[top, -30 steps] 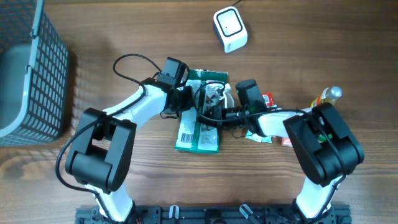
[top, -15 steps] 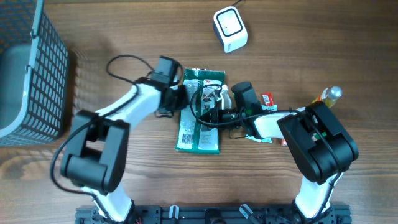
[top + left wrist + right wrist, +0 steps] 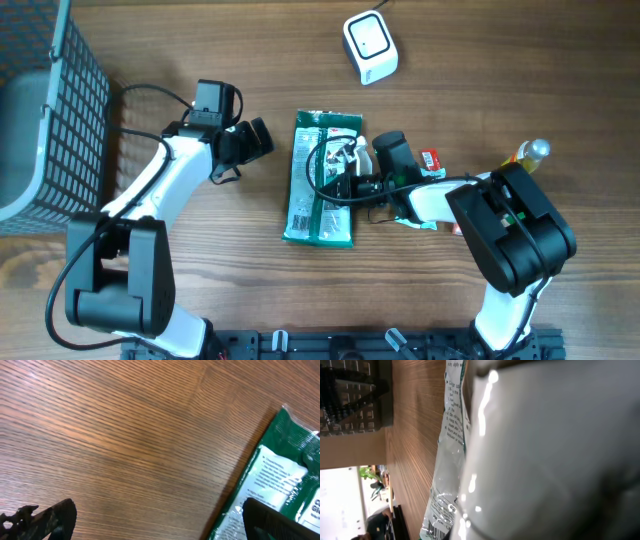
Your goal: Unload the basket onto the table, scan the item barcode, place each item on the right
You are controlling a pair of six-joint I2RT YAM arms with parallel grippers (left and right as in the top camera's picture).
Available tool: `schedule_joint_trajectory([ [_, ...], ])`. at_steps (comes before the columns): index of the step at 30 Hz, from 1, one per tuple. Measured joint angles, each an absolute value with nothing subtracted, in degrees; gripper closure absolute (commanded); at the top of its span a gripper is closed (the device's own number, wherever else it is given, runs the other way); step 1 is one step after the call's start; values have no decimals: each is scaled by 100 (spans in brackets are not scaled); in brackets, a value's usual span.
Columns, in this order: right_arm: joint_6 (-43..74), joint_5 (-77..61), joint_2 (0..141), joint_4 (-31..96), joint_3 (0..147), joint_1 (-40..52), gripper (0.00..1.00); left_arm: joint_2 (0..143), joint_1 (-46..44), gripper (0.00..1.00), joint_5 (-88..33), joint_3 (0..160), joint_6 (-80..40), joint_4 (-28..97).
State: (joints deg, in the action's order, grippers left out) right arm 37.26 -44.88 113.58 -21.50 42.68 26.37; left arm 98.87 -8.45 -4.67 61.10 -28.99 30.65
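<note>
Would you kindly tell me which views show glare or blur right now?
Right wrist: a blurred glossy white surface with glare streaks fills most of it, green packet print legible. Left wrist: wood grain sharp, fingertips soft. Overhead: evenly lit, sharp.

It looks like a robotics lab bench set up as a mock shop checkout. Two robot arms (image 3: 150,195) rise from a rail (image 3: 340,345) at 6 o'clock on a wood-grain tabletop (image 3: 480,60). A white barcode scanner (image 3: 370,46) sits at 12 o'clock and a grey mesh basket (image 3: 70,110) at 9 o'clock. A green retail packet (image 3: 305,190) lies at the centre.
</note>
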Motion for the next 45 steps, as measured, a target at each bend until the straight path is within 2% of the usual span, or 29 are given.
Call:
schedule_joint_trajectory([
  [45, 3573, -4482, 11358, -2137, 4268, 2637, 96, 9887, -845, 0, -410, 6110, -2902, 3065],
])
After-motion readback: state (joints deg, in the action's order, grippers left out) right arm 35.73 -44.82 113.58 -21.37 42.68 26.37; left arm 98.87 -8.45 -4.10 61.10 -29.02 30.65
